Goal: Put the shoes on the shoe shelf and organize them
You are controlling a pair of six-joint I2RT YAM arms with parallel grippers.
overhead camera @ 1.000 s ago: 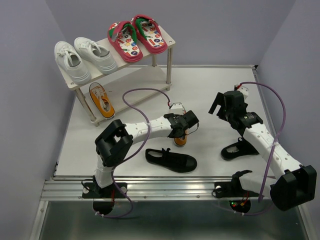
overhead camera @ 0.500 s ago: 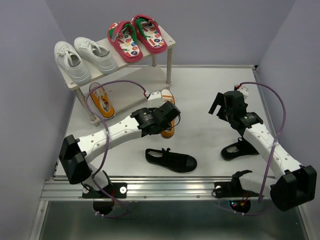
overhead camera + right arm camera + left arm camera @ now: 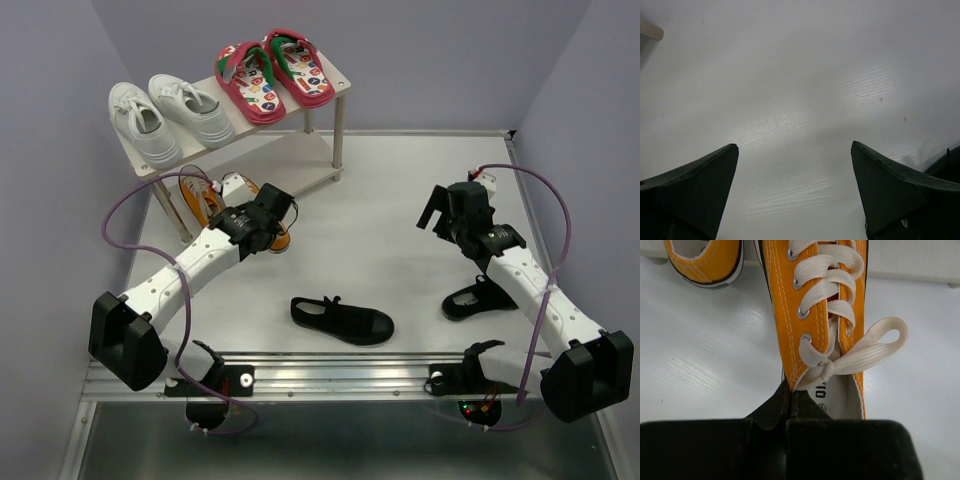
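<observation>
Your left gripper (image 3: 788, 407) was pinched shut on the sneaker's (image 3: 815, 305) collar wall. Its long axis ran straight ahead from the fingers, toe toward the shelf (image 3: 300, 158), mate (image 3: 705, 260) just left. Your right gripper (image 3: 795, 195) gaped wide, empty, well apart.

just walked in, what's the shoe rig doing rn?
The left tool is shut on an orange sneaker, pinching the edge of its opening and holding it at the front of the shoe shelf, beside the other orange sneaker. The right tool is open over the bare table, holding nothing. The white sneakers and red flip-flops sit on the top tier. One black strap shoe lies mid-table and a second black shoe lies by the right arm, neither shelved yet.
</observation>
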